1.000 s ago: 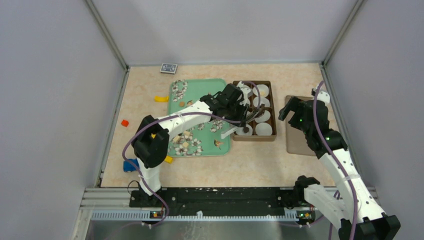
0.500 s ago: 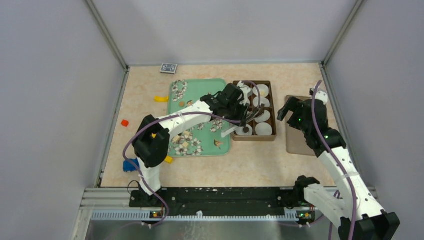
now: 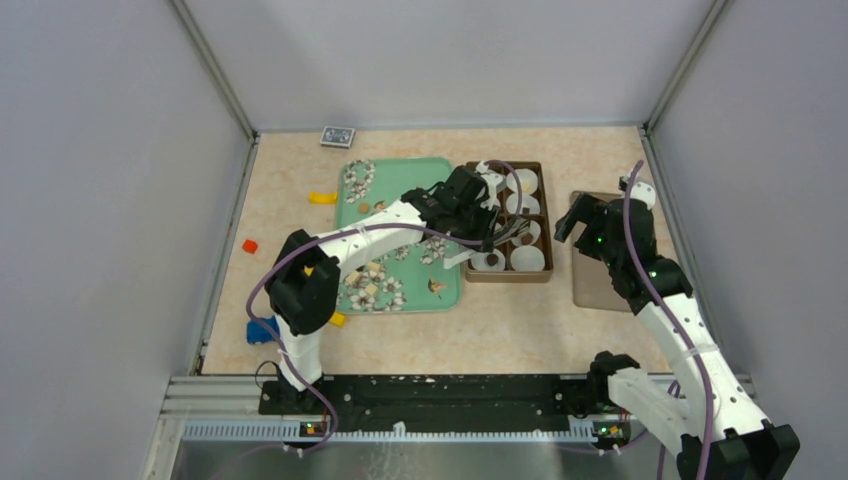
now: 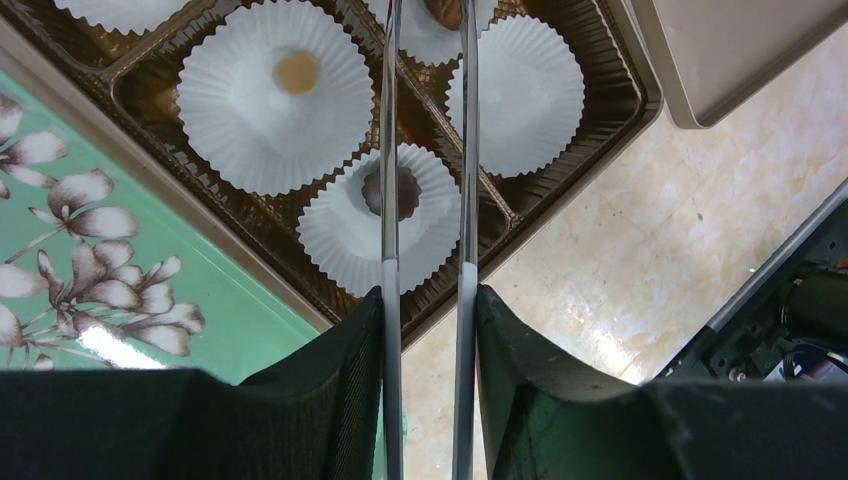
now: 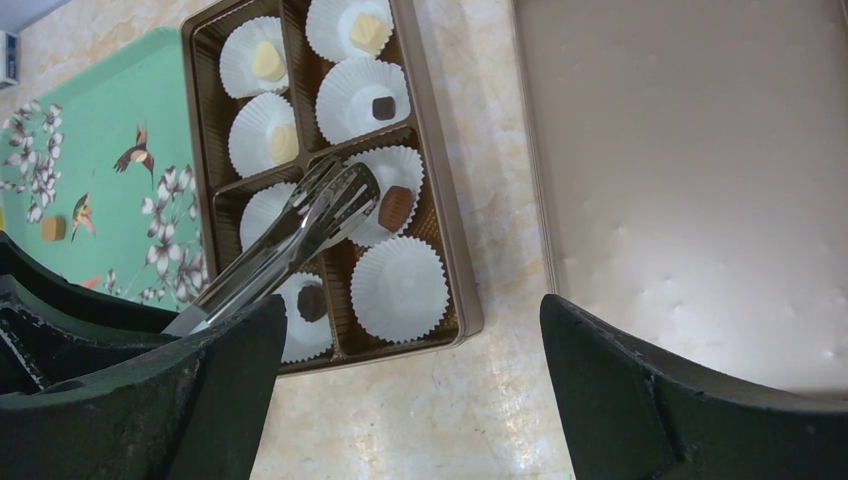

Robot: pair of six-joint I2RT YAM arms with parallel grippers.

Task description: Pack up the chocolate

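Observation:
My left gripper [image 4: 428,320] is shut on metal tongs [image 4: 390,150] that reach out over the brown chocolate box [image 3: 548,225]. The tongs' tips [image 5: 345,190] show nothing between them. A dark round chocolate [image 4: 405,192] lies in the near left paper cup, below the tongs. Other cups hold cream pieces [image 5: 267,62], a dark square [image 5: 383,107] and a brown piece [image 5: 396,207]. The near right cup [image 5: 398,290] is empty. More candies [image 3: 370,285] lie on the green tray [image 3: 400,180]. My right gripper [image 5: 415,400] is open and empty, just right of the box.
The box's tan lid [image 3: 600,280] lies flat right of the box, under my right arm. Yellow [image 3: 321,198], red [image 3: 249,245] and blue [image 3: 262,330] blocks lie left of the tray. A small patterned card [image 3: 337,136] sits by the back wall.
The tongs have stayed over the box, leaving the dark chocolate in the near left cup. My right gripper has shifted slightly left.

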